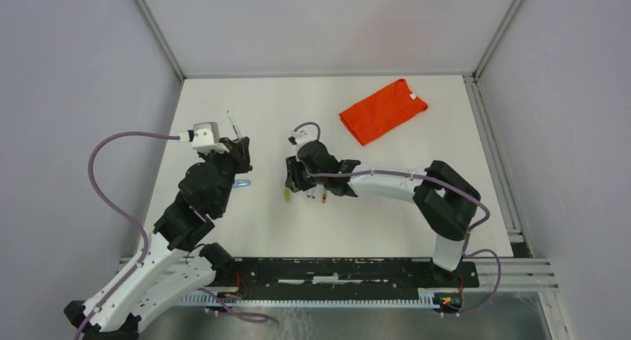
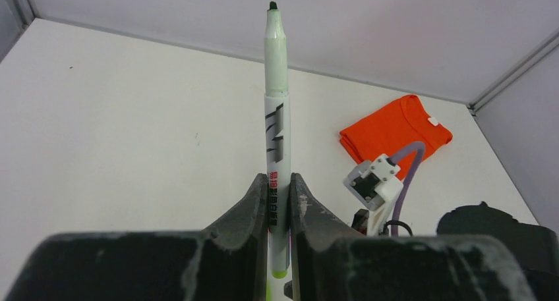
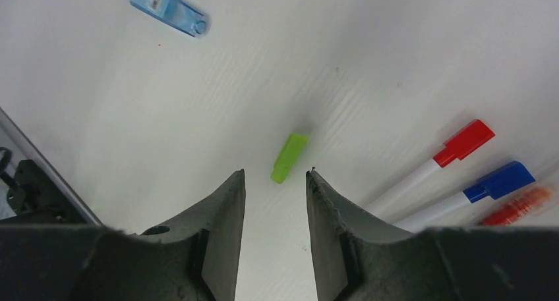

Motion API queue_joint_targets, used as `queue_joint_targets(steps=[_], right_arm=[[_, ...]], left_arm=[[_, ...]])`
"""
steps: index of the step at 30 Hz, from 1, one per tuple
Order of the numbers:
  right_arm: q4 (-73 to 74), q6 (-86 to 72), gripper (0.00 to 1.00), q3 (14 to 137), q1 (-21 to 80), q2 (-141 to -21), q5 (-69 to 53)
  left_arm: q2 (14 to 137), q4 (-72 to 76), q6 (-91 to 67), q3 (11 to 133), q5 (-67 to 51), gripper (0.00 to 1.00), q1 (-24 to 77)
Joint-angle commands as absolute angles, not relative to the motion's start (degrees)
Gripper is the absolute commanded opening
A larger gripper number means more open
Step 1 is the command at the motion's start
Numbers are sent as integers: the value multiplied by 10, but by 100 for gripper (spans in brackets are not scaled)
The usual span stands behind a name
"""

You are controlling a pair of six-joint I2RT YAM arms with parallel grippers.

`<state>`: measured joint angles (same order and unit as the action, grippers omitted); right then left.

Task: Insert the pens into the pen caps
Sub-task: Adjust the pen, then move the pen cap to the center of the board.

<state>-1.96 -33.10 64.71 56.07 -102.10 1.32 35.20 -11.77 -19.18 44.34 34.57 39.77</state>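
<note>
My left gripper [image 2: 279, 189] is shut on a green pen [image 2: 277, 136], which stands upright with its bare tip pointing up; the top view shows this pen [image 1: 233, 124] above that gripper [image 1: 236, 148]. A small green pen cap [image 3: 289, 157] lies flat on the table just beyond my right gripper [image 3: 275, 176], which hangs open over it with nothing between its fingers. From above, the green cap [image 1: 287, 194] sits just below the right gripper [image 1: 292, 178]. A red-capped pen [image 3: 435, 163], a blue-capped pen [image 3: 474, 189] and an orange pen [image 3: 517, 205] lie to the right.
A pale blue cap-like piece [image 3: 168, 8] lies apart near the left arm [image 1: 242, 183]. A folded orange shirt [image 1: 382, 109] lies at the back right of the white table [image 1: 260, 102]. Grey walls and metal rails enclose the table.
</note>
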Motion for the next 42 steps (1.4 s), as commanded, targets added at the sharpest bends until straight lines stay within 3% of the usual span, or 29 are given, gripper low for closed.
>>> queue_joint_targets(steps=[1, 19, 30, 42], right_arm=[[75, -312, 44, 748, 582, -1083, 68], [207, -277, 38, 894, 608, -1225, 99], [225, -252, 26, 906, 612, -1233, 95], [250, 3, 14, 837, 615, -1155, -57]], left_arm=[[352, -110, -162, 428, 371, 2, 397], [328, -116, -164, 415, 358, 2, 398], [330, -117, -164, 415, 359, 2, 398], [337, -118, -164, 414, 372, 2, 398]])
